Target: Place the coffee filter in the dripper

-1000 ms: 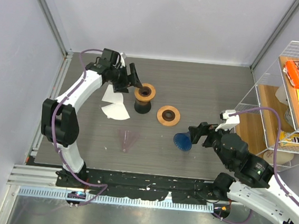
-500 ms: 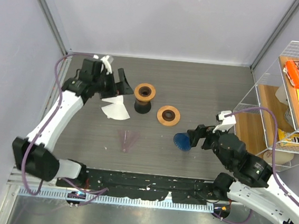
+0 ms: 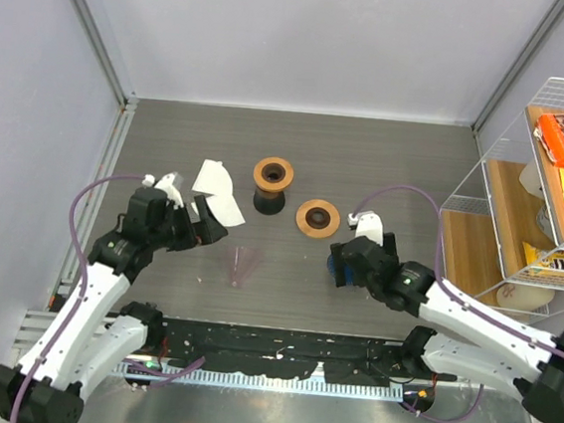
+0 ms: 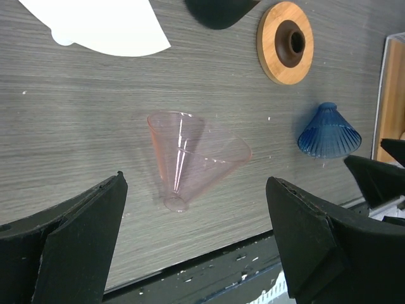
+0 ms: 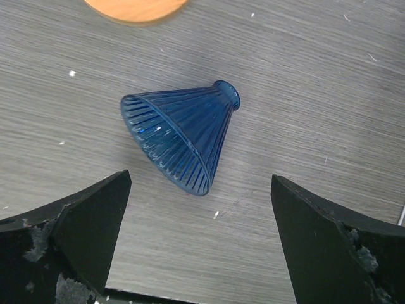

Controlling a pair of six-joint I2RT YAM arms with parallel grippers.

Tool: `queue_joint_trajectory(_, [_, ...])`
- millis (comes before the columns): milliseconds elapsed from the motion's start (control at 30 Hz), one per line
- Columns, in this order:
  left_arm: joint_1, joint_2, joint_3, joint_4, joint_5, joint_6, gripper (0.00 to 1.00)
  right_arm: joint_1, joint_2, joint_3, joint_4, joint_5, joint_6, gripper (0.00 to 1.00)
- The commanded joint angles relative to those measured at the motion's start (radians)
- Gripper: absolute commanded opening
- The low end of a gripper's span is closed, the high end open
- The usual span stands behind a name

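Observation:
Two white paper coffee filters [image 3: 220, 193] lie overlapping on the table at the back left; part of one shows in the left wrist view [image 4: 101, 22]. The dark blue ribbed dripper [image 5: 180, 136] lies on its side. In the top view it [image 3: 333, 266] is mostly hidden under my right gripper [image 3: 343, 264]. That gripper [image 5: 201, 209] is open and empty, its jaws wide on either side of the dripper's rim, just above it. My left gripper [image 3: 211, 227] is open and empty, just in front of the filters. In its wrist view [image 4: 196, 212] it looks over the table.
A pale pink cone [image 3: 242, 265] lies on its side between the arms, also in the left wrist view [image 4: 193, 158]. One orange ring [image 3: 273, 175] sits on a dark stand, another [image 3: 317, 218] lies flat. A wire rack [image 3: 554, 188] with boxes stands at the right.
My left arm has drawn back from the far left toward the near edge, away from the filters. My right gripper has come down over the dripper.

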Motion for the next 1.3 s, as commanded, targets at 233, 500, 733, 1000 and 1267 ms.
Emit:
queue_joint_trajectory(233, [0.006, -0.181, -0.05, -0.044, -0.083, -0.015, 1.0, -0.011, 0.301, 0.076, 0.069, 0.136, -0.009, 0.85])
queue_joint_trajectory(500, [0.006, -0.196, -0.057, -0.053, -0.078, -0.015, 0.99, -0.037, 0.347, 0.1, 0.147, 0.105, -0.049, 0.59])
queue_joint_trajectory(733, [0.004, -0.213, -0.054, -0.07, -0.078, -0.006, 1.0, -0.056, 0.38, 0.1, 0.162, 0.079, -0.044, 0.39])
queue_joint_trajectory(1000, [0.006, -0.251, -0.054, -0.083, -0.06, -0.003, 1.0, -0.056, 0.361, 0.124, 0.118, 0.115, -0.017, 0.18])
queue_joint_trajectory(1267, [-0.008, -0.25, -0.047, 0.008, 0.086, -0.024, 1.0, -0.056, 0.202, 0.174, 0.037, -0.098, -0.017, 0.06])
